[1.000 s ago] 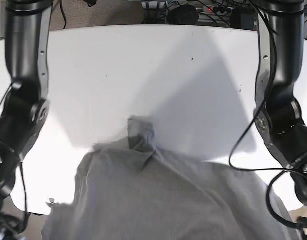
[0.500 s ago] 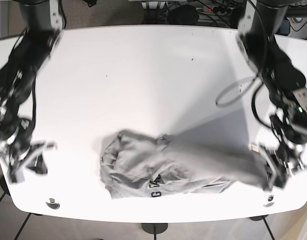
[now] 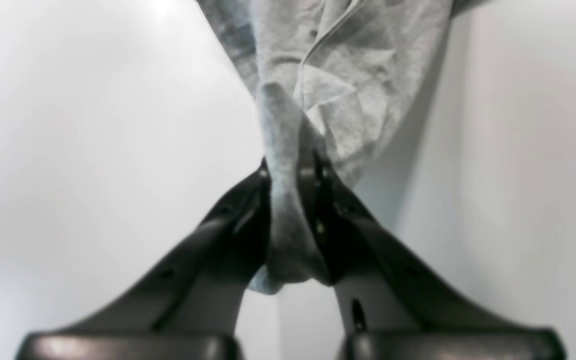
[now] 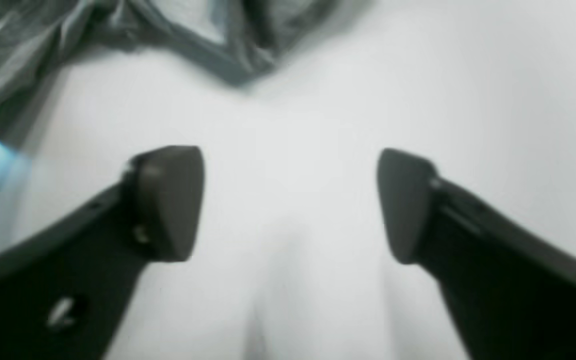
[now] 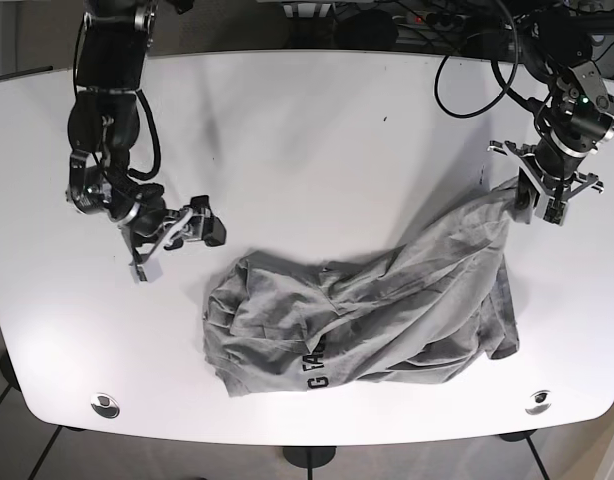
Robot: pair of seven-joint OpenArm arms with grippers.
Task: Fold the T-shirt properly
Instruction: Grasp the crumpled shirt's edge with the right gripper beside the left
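A crumpled grey T-shirt (image 5: 357,315) with dark lettering lies bunched on the near half of the white table (image 5: 287,130). One corner of it stretches up toward the right edge, where my left gripper (image 5: 540,195) is shut on it. In the left wrist view a bunched fold of the T-shirt (image 3: 338,75) runs between the left gripper (image 3: 290,175) fingers. My right gripper (image 5: 182,238) hovers open just left of the shirt. The right wrist view has the right gripper (image 4: 290,205) over bare table, with the T-shirt (image 4: 118,30) edge ahead of it.
Cables and dark equipment (image 5: 387,20) lie beyond the table's far edge. Two round fittings (image 5: 105,406) (image 5: 537,402) sit at the near corners. The far half of the table is bare white surface.
The shirt has been pulled out to the right, and the left gripper has come down toward the far right with a corner. The right gripper has moved in from the left edge toward the shirt.
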